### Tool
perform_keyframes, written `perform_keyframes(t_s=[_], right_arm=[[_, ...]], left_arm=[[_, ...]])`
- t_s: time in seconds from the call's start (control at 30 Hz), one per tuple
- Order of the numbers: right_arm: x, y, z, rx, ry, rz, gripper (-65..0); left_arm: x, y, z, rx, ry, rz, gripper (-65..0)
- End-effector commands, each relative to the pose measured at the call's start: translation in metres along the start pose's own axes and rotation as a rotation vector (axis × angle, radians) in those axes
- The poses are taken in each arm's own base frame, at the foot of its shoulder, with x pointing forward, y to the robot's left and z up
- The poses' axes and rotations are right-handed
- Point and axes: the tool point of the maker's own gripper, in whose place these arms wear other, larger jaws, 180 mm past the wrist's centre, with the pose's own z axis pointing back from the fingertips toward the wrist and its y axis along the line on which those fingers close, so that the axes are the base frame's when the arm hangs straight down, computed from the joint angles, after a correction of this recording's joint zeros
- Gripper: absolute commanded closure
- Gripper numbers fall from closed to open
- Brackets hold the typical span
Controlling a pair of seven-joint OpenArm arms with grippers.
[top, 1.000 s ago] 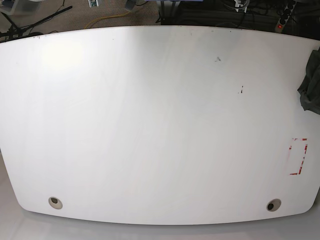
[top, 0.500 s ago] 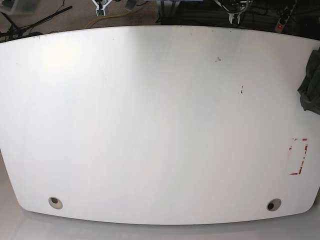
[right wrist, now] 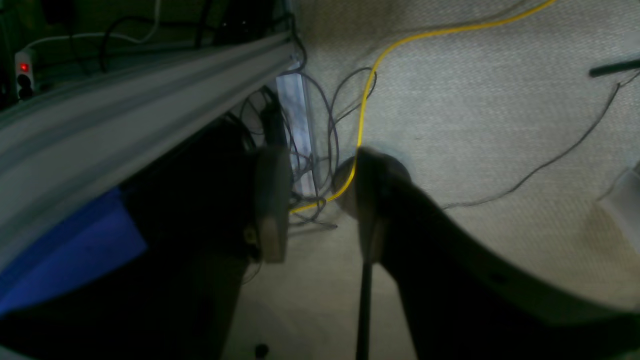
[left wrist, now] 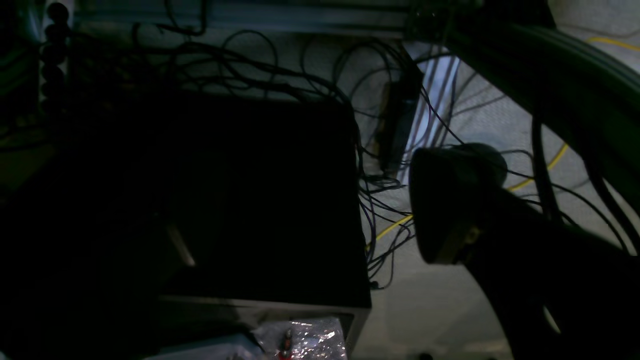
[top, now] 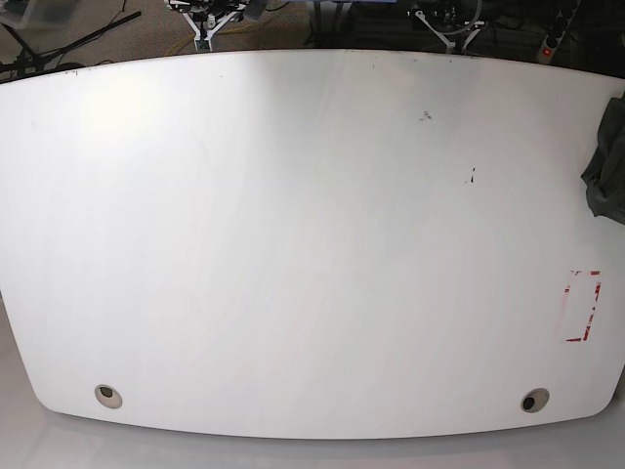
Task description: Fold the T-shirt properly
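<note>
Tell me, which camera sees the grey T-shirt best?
The base view. The T-shirt shows there as a crumpled dark heap at the right edge of the white table, partly cut off by the picture's edge. The left wrist and right wrist views show only floor, cables and dark shapes, no shirt at all.

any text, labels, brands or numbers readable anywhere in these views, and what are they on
None can be read.
Red-and-white rectangular tape outline on the white curved table: a marking, no letters.
Small dark marks on the tabletop: too small to read as anything.
Dark charcoal-grey T-shirt at the table's edge: plain, no print visible.
Power strip with red light: no legible label.
Both wrist views: too dark and blurred for text.
</note>
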Motion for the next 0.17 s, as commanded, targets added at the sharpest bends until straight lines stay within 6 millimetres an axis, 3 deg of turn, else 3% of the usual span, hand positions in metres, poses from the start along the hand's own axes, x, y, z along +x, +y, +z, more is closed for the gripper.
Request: perform_keyframes(t_s=[0.0, 0.13], right_arm=[[-0.0004, -0.0046, 0.0018, -0.002, -0.004, 0.002, -20.8], [-0.0003, -0.0034, 0.0016, 0.001, -0.005, 0.002, -20.8]], left_arm=[[-0.0043, 0.0036, 0.0003, 0.007, 0.011, -0.002, -52.6], [-0.0053, -0.0024, -0.0001, -0.002, 0.011, -0.002, -52.6]])
